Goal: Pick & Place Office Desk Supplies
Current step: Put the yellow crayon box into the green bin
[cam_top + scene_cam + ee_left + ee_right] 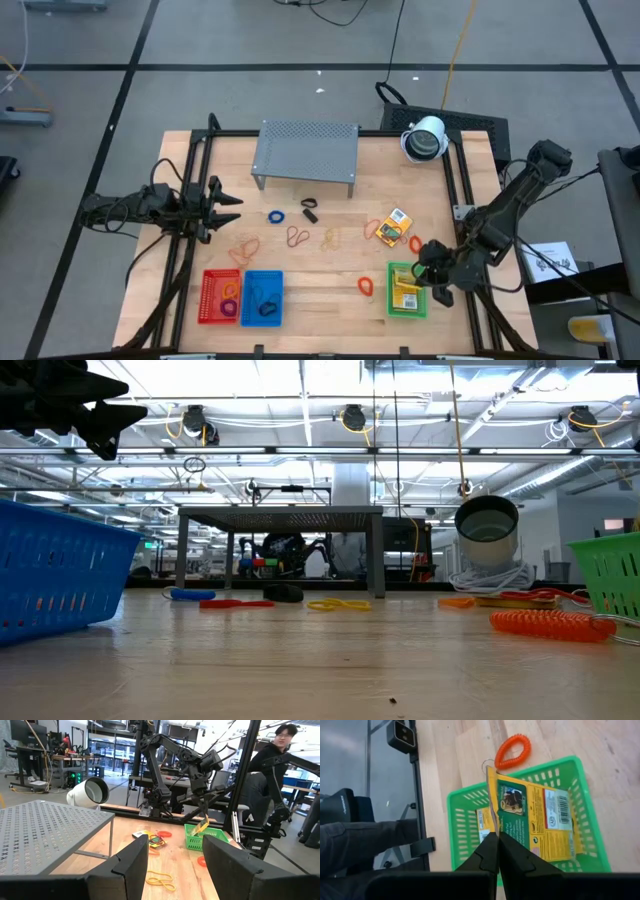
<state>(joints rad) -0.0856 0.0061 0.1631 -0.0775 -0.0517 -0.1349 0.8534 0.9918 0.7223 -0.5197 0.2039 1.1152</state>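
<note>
Right wrist view — yellow-orange packet [540, 815], barcode, green label.

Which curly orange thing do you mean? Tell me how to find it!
Find the green basket at the table's front edge on the right, where the right gripper holds a yellow packet. Just left of it on the bare wood lies the orange coiled loop. Unlike the thin, flat rubber bands farther back, it is thick and springy like a phone cord.
</note>
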